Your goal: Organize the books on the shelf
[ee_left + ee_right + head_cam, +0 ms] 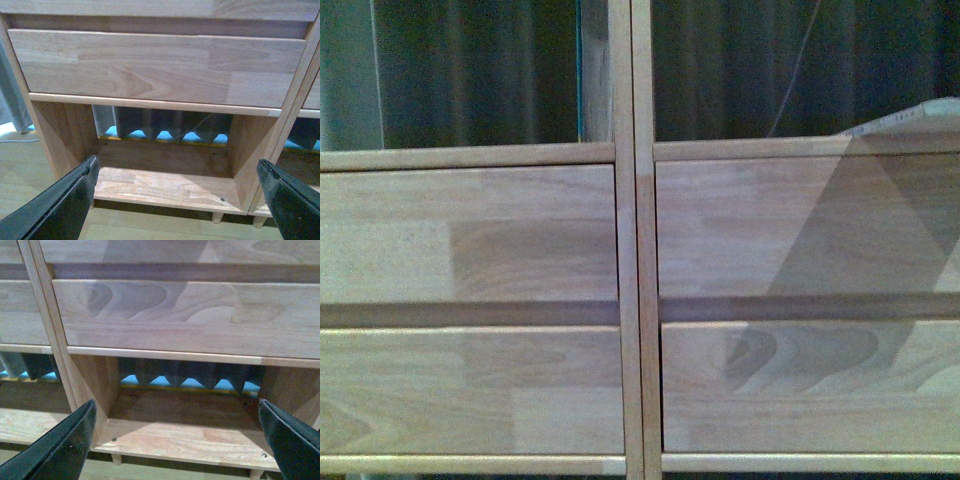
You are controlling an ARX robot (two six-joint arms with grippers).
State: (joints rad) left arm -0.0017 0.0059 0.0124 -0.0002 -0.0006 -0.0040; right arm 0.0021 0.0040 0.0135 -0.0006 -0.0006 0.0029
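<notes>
The light-wood shelf [470, 230] fills the front view, showing four plain drawer fronts and the central uprights. My left gripper [176, 165] is open and empty, facing the left column's bottom open compartment [160, 182], which holds nothing. My right gripper [177, 404] is open and empty, facing the right column's bottom open compartment [185, 432], also bare. A pale flat thing [920, 115] lies in the upper right compartment at the front view's edge; I cannot tell whether it is the paperback. The dark teal book stands upright in the upper left compartment, against the central upright.
A dark pleated curtain [470, 70] hangs behind the open-backed shelf, with a blue strip [160, 381] low behind it. Short peg legs [216, 218] stand on a pale wood floor [30, 165]. A thin cable [790, 80] hangs behind the upper right compartment.
</notes>
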